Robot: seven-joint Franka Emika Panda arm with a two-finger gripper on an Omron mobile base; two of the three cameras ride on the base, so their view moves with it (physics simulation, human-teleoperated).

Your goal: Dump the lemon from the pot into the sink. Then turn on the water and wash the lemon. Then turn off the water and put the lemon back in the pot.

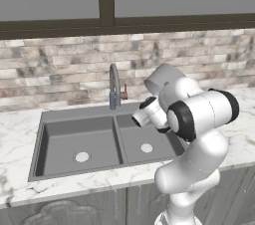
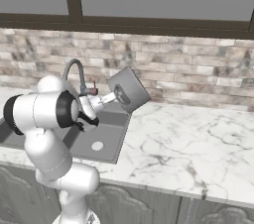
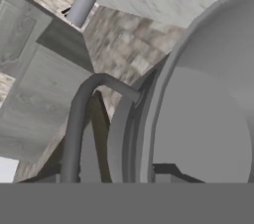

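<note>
The grey metal pot (image 2: 130, 88) hangs in the air, tipped well onto its side, above the right end of the dark double sink (image 2: 106, 134). My gripper (image 2: 110, 98) reaches to its left side and is shut on it near a handle. In the hand view the pot's inner wall (image 3: 208, 119) is close on the right, with a dark loop handle (image 3: 79, 114) beside it. No lemon shows inside the pot or in the sink's basins (image 1: 79, 142); my arm hides part of the right basin. The arched faucet (image 1: 114, 87) with its red handle (image 1: 125, 92) runs no water.
A brick wall (image 1: 60, 69) stands behind the sink under a window. Marble counter (image 2: 188, 139) stretches to the right of the sink and a narrower strip (image 1: 15, 139) lies to its left. My white arm (image 1: 194, 119) stands in front of the right basin.
</note>
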